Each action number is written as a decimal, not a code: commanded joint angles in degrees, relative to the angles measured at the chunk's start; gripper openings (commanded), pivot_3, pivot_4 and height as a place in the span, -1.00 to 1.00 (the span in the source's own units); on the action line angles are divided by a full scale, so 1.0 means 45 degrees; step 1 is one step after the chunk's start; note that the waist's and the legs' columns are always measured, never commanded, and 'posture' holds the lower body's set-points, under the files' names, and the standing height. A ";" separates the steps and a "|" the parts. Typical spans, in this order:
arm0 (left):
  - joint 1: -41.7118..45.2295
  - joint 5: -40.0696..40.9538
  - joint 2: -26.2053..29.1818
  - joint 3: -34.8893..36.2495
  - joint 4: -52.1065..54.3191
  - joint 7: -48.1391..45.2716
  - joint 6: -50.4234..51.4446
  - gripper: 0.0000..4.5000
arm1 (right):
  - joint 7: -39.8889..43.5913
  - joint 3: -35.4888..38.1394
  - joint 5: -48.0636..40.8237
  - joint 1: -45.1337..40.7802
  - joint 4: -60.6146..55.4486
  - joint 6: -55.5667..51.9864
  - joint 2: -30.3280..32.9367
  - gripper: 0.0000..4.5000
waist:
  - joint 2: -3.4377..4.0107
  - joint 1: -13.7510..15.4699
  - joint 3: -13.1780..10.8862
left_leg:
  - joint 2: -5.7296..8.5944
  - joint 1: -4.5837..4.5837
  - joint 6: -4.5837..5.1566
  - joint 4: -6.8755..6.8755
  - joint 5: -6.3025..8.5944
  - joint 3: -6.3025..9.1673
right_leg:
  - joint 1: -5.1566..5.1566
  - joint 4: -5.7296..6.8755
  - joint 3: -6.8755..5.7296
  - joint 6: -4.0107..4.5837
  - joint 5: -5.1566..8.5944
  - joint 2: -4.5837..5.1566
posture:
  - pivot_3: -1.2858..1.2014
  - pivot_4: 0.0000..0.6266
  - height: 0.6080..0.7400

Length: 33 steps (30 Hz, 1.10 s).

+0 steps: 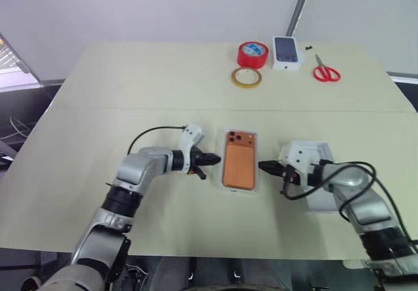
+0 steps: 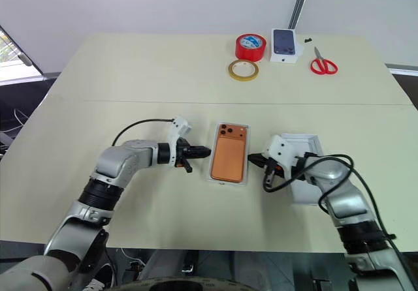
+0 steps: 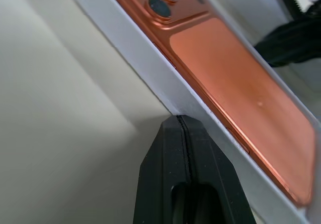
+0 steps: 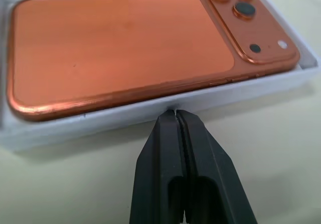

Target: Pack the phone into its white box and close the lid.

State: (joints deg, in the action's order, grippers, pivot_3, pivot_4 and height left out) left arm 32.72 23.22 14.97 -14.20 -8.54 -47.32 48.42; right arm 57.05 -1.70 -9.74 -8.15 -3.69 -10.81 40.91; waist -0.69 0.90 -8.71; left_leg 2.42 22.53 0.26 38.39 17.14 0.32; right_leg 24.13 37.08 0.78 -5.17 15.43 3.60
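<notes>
The phone (image 1: pixel 239 163) lay back-up inside the white box (image 4: pixel 150 108), its orange shell filling the shallow tray almost wall to wall, with the three dark lenses at the end farther from the robot. No brand mark or writing could be read on its back.

The left gripper (image 1: pixel 215 157) stood on the left side of the white box, its two black fingers pressed flat together with nothing between them, the tips touching or nearly touching the box's left wall, as the left wrist view showed. The right gripper (image 1: pixel 264 166) stood on the opposite side of the white box, its fingers likewise closed tight on nothing, tips right at the right wall.

The lid (image 1: pixel 319 199) lay on the table (image 1: pixel 130 82) to the right of the white box, open side up, partly hidden under the right arm.

Far beyond the white box, near the table's back edge, sat a red tape roll (image 1: pixel 253 54) whose blue-and-white label was too small to read, a yellowish tape ring (image 1: pixel 246 77) just in front of it, a small white box with a dark phone picture (image 1: pixel 287 53) on top beside it, and red-handled scissors (image 1: pixel 325 71) farther right.
</notes>
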 commanded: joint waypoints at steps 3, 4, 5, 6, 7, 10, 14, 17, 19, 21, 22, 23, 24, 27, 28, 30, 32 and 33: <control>0.0812 -0.0129 -0.1731 -0.1054 -0.0594 -0.0524 -0.0505 -1.00 | 0.0059 0.0869 -0.0608 0.0678 -0.1167 -0.0049 0.0466 -0.98 | -0.0001 -0.0026 0.0000 | 0.0000 -0.0006 0.0052 0.0008 0.0029 -0.0001 | -0.0007 0.0001 0.0000 0.0000 0.0000 -0.0002 | 0.03 -0.52 1.00; 0.0891 -0.0137 -0.1974 -0.0967 -0.0766 -0.0471 -0.0487 -1.00 | 0.0075 0.1028 -0.0642 0.0833 -0.1229 -0.0122 0.0590 -0.98 | 0.0000 -0.0037 0.0000 | 0.0000 -0.0006 0.0053 0.0008 0.0030 -0.0001 | -0.0007 0.0002 0.0000 -0.0001 0.0000 -0.0003 | 0.03 -0.52 1.00; 0.0937 -0.0196 -0.2114 -0.0991 -0.0862 -0.0478 -0.0521 -1.00 | 0.0067 0.1202 -0.0681 0.0989 -0.1308 -0.0182 0.0681 -0.98 | -0.0001 -0.0033 0.0000 | 0.0000 -0.0008 0.0052 0.0008 0.0029 -0.0001 | -0.0007 0.0005 0.0001 -0.0001 0.0000 -0.0004 | 0.03 -0.52 1.00; 0.0947 -0.0258 -0.2182 -0.1026 -0.0905 -0.0510 -0.0547 -1.00 | 0.0039 0.1327 -0.0683 0.1100 -0.1374 -0.0201 0.0721 -0.98 | -0.0001 -0.0032 -0.0001 | 0.0000 -0.0008 0.0052 0.0009 0.0029 0.0000 | -0.0007 0.0006 0.0000 -0.0001 0.0000 -0.0005 | 0.03 -0.52 1.00; 0.0913 -0.0288 -0.2238 -0.1011 -0.0911 -0.0579 -0.0662 -1.00 | 0.0010 0.1412 -0.0639 0.1197 -0.1393 -0.0168 0.0743 -0.98 | -0.0001 -0.0034 -0.0001 | -0.0001 -0.0009 0.0051 0.0009 0.0028 -0.0001 | -0.0006 0.0006 0.0000 -0.0001 0.0000 -0.0007 | 0.03 -0.52 1.00; 0.0753 -0.0246 -0.2165 -0.0823 -0.0727 -0.0658 -0.0524 -1.00 | 0.0003 0.1504 -0.0548 0.1469 -0.1434 -0.0046 0.0726 -0.98 | -0.0001 -0.0044 -0.0001 | -0.0001 -0.0008 0.0051 0.0010 0.0028 -0.0001 | -0.0006 0.0007 0.0001 -0.0001 0.0000 -0.0008 | 0.03 -0.52 1.00; 0.0591 -0.0238 -0.1713 -0.0586 -0.0559 -0.0846 -0.0361 -1.00 | -0.0073 0.1457 -0.0245 0.1518 -0.1297 0.0271 0.0742 -0.98 | -0.0001 -0.0066 -0.0001 | -0.0005 -0.0011 0.0047 0.0009 0.0026 -0.0001 | -0.0004 0.0008 0.0002 -0.0001 0.0000 -0.0012 | 0.03 -0.52 1.00; 0.0547 -0.0497 -0.1293 -0.0510 -0.0642 -0.0904 -0.0591 -1.00 | -0.0064 0.1529 -0.0322 0.1374 -0.1155 0.0309 0.0751 -0.98 | -0.0001 -0.0061 -0.0001 | -0.0005 -0.0011 0.0044 0.0010 0.0024 0.0000 | -0.0004 0.0008 0.0002 -0.0001 0.0000 -0.0011 | 0.03 -0.52 1.00; 0.0540 -0.0492 -0.1096 -0.0293 -0.0677 -0.0834 -0.0565 -1.00 | -0.0064 0.1607 -0.0347 0.1172 -0.0879 0.0366 0.0786 -0.98 | -0.0001 -0.0070 -0.0001 | -0.0005 -0.0012 0.0041 0.0010 0.0023 -0.0001 | -0.0004 0.0008 0.0003 -0.0001 0.0000 -0.0011 | 0.03 -0.52 1.00; 0.0435 -0.0647 -0.0827 -0.0242 -0.0599 -0.0832 -0.0965 -1.00 | -0.0151 0.1675 -0.0160 0.1020 -0.0569 0.0594 0.0900 -0.98 | -0.0001 -0.0085 -0.0001 | -0.0005 -0.0014 0.0040 0.0010 0.0022 -0.0001 | -0.0004 0.0008 0.0003 -0.0001 0.0000 -0.0012 | 0.03 -0.52 1.00; 0.0442 -0.0749 -0.0741 -0.0096 -0.0762 -0.0678 -0.1247 -1.00 | -0.0125 0.1728 -0.0127 0.1028 -0.0488 0.0711 0.0976 -0.98 | 0.0000 -0.0090 -0.0001 | -0.0004 -0.0014 0.0039 0.0010 0.0022 -0.0001 | -0.0004 0.0008 0.0003 -0.0001 0.0000 -0.0012 | 0.03 -0.52 1.00; 0.0460 -0.0831 -0.0647 0.0022 -0.0915 -0.0574 -0.1504 -1.00 | -0.0098 0.1790 -0.0132 0.1041 -0.0458 0.0787 0.1045 -0.98 | 0.0000 -0.0072 -0.0001 | -0.0005 -0.0017 0.0030 0.0009 0.0016 -0.0001 | -0.0004 0.0011 0.0003 -0.0001 0.0000 -0.0012 | 0.03 -0.52 1.00; 0.0485 -0.0856 -0.0581 0.0151 -0.1031 -0.0470 -0.1639 -1.00 | -0.0078 0.1886 -0.0227 0.1039 -0.0495 0.0740 0.1093 -0.98 | 0.0000 -0.0061 -0.0001 | -0.0005 -0.0017 0.0012 0.0009 0.0006 -0.0001 | -0.0004 0.0011 0.0003 -0.0001 0.0000 -0.0012 | 0.03 -0.52 1.00; 0.0483 -0.0755 -0.0426 0.0378 -0.1012 -0.0459 -0.1638 -1.00 | 0.0011 0.2179 -0.0538 0.1034 -0.0499 0.0583 0.1227 -0.98 | 0.0000 -0.0057 -0.0001 | -0.0005 -0.0016 -0.0027 0.0009 -0.0016 -0.0001 | -0.0004 0.0010 0.0004 -0.0001 0.0000 -0.0012 | 0.03 -0.52 1.00; 0.0373 -0.0718 -0.0256 0.0343 -0.0745 -0.0632 -0.1631 -1.00 | 0.0058 0.2273 -0.0536 0.1117 -0.0448 0.0635 0.1327 -0.98 | 0.0000 -0.0047 -0.0001 | -0.0005 -0.0016 -0.0027 0.0010 -0.0016 -0.0002 | -0.0005 0.0010 0.0004 -0.0001 0.0000 -0.0012 | 0.03 -0.52 1.00; 0.0208 -0.0620 -0.0008 0.0564 -0.0369 -0.0758 -0.1796 -1.00 | 0.0028 0.2413 -0.0347 0.1273 -0.0083 0.0982 0.1521 -0.98 | 0.0000 -0.0045 0.0000 | -0.0005 -0.0015 -0.0027 0.0009 -0.0016 -0.0001 | -0.0005 0.0011 0.0004 -0.0001 0.0000 -0.0012 | 0.03 -0.52 1.00; 0.0105 -0.0584 0.0179 0.1057 -0.0175 -0.0638 -0.2291 -1.00 | -0.0255 0.2525 -0.0005 0.1324 0.0421 0.1381 0.1636 -0.98 | -0.0001 -0.0044 -0.0001 | -0.0005 -0.0014 -0.0026 0.0009 -0.0015 -0.0001 | -0.0006 0.0009 0.0004 -0.0001 0.0000 -0.0012 | 0.03 -0.52 1.00; 0.0088 -0.0565 0.0320 0.1367 -0.0174 -0.0565 -0.2547 -1.00 | -0.0606 0.2687 0.0086 0.1219 0.0609 0.1420 0.1580 -0.98 | -0.0001 -0.0045 -0.0001 | -0.0005 -0.0015 -0.0027 0.0009 -0.0016 -0.0001 | -0.0006 0.0010 0.0004 -0.0001 0.0000 -0.0011 | 0.03 -0.52 1.00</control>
State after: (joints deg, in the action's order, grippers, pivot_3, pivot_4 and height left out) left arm 32.58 19.82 15.63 -11.14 -11.78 -49.95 39.51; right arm 56.09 7.93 -9.82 -2.40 -1.66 -5.84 47.33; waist -0.69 0.70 -8.72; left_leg 2.40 22.47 0.13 38.43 17.06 0.31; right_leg 24.10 37.12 0.79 -5.18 15.43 3.55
